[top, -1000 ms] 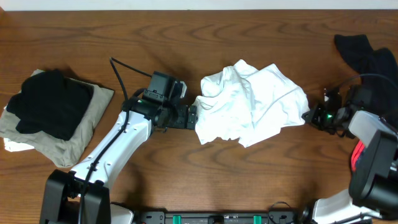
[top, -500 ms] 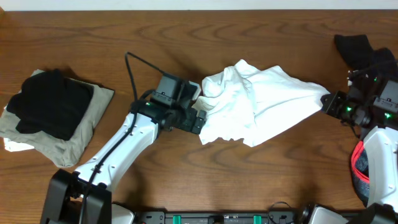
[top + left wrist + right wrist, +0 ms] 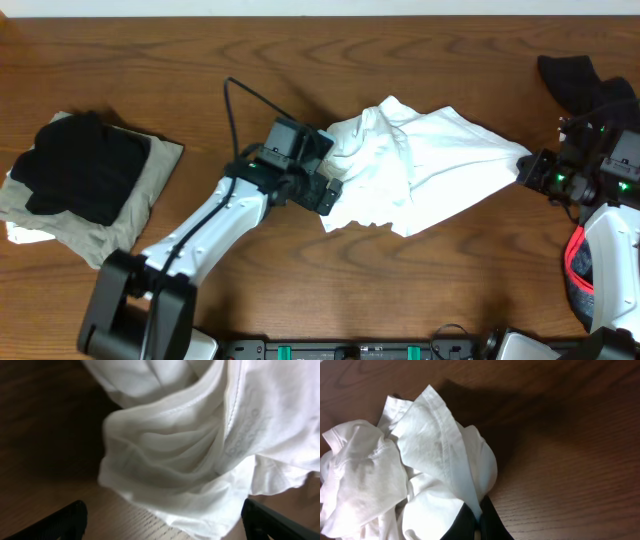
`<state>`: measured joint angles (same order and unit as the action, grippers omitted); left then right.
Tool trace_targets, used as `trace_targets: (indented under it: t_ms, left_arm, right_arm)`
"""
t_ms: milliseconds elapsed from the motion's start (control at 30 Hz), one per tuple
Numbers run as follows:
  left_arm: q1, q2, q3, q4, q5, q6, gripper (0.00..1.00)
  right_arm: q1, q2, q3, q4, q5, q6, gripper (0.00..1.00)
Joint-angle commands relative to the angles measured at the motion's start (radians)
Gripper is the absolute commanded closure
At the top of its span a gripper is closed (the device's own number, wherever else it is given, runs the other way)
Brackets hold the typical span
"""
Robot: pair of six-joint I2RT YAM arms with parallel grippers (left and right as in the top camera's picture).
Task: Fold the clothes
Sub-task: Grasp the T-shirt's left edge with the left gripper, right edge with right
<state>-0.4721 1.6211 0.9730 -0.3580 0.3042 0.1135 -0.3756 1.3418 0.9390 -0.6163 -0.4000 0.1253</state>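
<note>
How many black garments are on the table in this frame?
2. The left black garment lies atop the beige stack; the right black garment sits at the far right corner. A dark, red-edged shape by the right arm may be a third.

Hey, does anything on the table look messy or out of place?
Yes. The white shirt lies crumpled in the middle, with one corner pulled taut by the right gripper, which is pinching it. A black garment also sits in a loose heap at the far right.
</note>
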Motion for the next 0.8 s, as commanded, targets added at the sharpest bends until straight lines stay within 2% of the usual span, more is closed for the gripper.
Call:
trace_targets:
  t_ms: [0,67,267,367,500,667,767]
  left_arm:
    - [-0.02,0.036,-0.001,0.017,-0.002,0.059,0.04]
    - [-0.023,0.043,-0.001,0.033,-0.002,0.063,0.09]
    - [-0.023,0.043,-0.001,0.077,-0.002,0.063,0.35]
    - [-0.023,0.043,-0.001,0.084,-0.002,0.063,0.44]
    - [-0.023,0.044,-0.001,0.093,-0.002,0.063,0.45]
    - [-0.023,0.045,-0.001,0.119,-0.047,0.062,0.27]
    - [-0.023,0.045,-0.001,0.129,-0.08,0.063,0.25]
  right_arm:
    - [0.023,-0.008,0.01,-0.001,0.008,0.004,0.99]
    - [0.023,-0.008,0.01,-0.001,0.01,0.004,0.99]
    - [0.023,-0.008,0.01,-0.001,0.012,0.003,0.99]
    - [0.023,-0.008,0.01,-0.001,0.012,0.003,0.99]
    - [0.023,-0.008,0.01,-0.001,0.011,0.004,0.99]
    - [0.023,-0.008,0.01,-0.004,0.011,0.004,0.99]
    - [0.023,-0.008,0.01,-0.005,0.011,0.004,0.99]
